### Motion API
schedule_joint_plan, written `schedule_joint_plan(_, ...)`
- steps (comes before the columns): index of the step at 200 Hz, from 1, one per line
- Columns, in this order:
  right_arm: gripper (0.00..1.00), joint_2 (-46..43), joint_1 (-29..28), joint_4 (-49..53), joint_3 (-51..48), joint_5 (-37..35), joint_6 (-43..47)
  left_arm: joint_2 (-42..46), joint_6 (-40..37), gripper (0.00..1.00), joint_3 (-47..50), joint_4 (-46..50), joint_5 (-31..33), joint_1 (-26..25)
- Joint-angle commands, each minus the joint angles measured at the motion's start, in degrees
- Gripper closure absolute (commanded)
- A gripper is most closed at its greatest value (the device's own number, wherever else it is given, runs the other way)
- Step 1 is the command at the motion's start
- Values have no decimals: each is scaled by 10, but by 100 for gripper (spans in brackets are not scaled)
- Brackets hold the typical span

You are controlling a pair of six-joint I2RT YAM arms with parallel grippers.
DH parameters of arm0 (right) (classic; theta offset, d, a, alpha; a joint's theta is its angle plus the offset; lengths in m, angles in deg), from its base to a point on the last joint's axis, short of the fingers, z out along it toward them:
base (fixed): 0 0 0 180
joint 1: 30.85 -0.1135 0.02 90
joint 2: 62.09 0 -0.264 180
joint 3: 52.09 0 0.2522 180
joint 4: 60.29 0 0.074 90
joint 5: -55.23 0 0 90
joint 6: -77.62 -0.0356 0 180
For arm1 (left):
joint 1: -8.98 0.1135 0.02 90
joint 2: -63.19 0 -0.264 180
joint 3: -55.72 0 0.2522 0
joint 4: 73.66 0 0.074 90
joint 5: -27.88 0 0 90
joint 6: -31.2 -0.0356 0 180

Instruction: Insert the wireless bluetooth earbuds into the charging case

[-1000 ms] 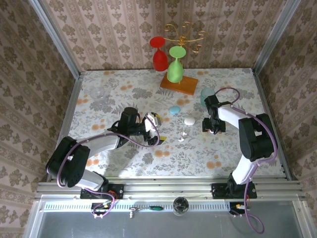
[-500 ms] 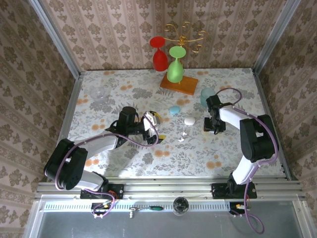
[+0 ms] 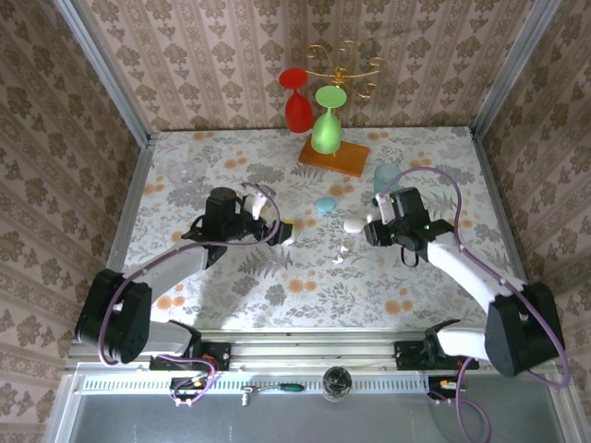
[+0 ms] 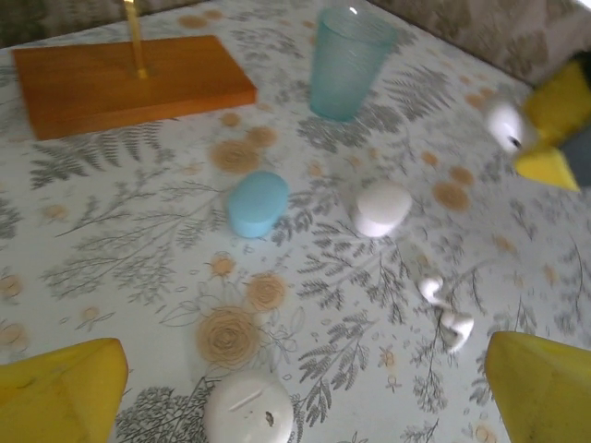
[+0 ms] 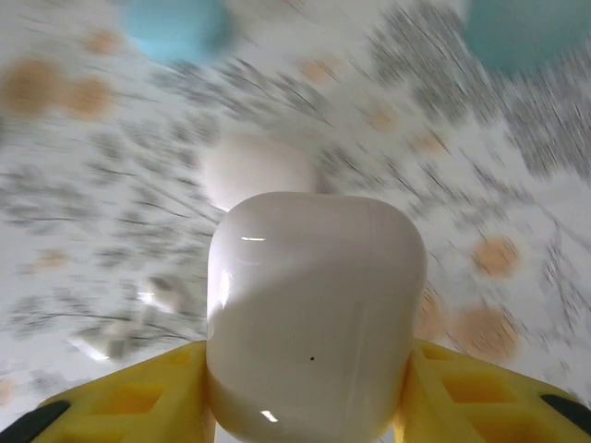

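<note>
- Right gripper (image 5: 309, 388) is clamped on the white charging case (image 5: 314, 305); its lid looks closed, so hold it steady.
- Left gripper (image 4: 305, 388) jaws are wide apart: pinch the earbuds (image 4: 445, 309) near the light blue case (image 4: 257, 203) gently.

Bright, even overhead light, soft shadows. Floral tablecloth (image 5: 92, 212) beyond the jaws of the right gripper (image 5: 309, 397) smeared with motion blur; white charging case (image 5: 314, 305) between them sharp, tiny glints.

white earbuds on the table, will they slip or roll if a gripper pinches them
Probably slippery: the white earbuds look glossy and rounded. Likely light and apt to skid or roll when nudged, being tiny beside the closed white case.
</note>
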Motion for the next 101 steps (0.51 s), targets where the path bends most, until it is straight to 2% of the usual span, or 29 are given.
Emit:
schedule_joint_plan(1,52,-38,-38,-72,-11,31,100,22,138,3,-37,66,17,25)
schedule_joint_plan(43,55,-52,-98,-112,1,40,169,11,292,6,-70,64,-40,12)
schedule_joint_plan(45,55,-51,-101,-113,1,41,173,9,297,6,-73,66,-42,-3)
schedule_joint_plan(66,54,-43,-124,-123,8,56,201,-6,321,10,-95,76,-60,-36)
schedule_joint_plan(101,54,-27,-145,-131,24,87,214,-26,340,18,-112,44,-110,-64)
